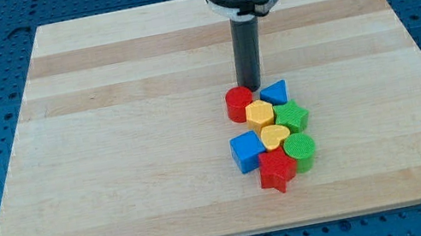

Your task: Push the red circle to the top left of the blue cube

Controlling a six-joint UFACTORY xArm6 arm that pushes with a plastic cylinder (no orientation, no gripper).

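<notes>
The red circle (238, 103) stands at the top left of a tight cluster of blocks right of the board's middle. The blue cube (248, 151) sits below it at the cluster's left side, a small gap between them. My tip (251, 86) is down on the board just above and to the right of the red circle, between it and the blue triangle (275, 93), close to both.
The cluster also holds a yellow hexagon (260, 113), a green star-like block (291, 117), a yellow heart (274, 135), a green circle (301, 151) and a red star (277, 170). The wooden board (112, 153) lies on a blue perforated table.
</notes>
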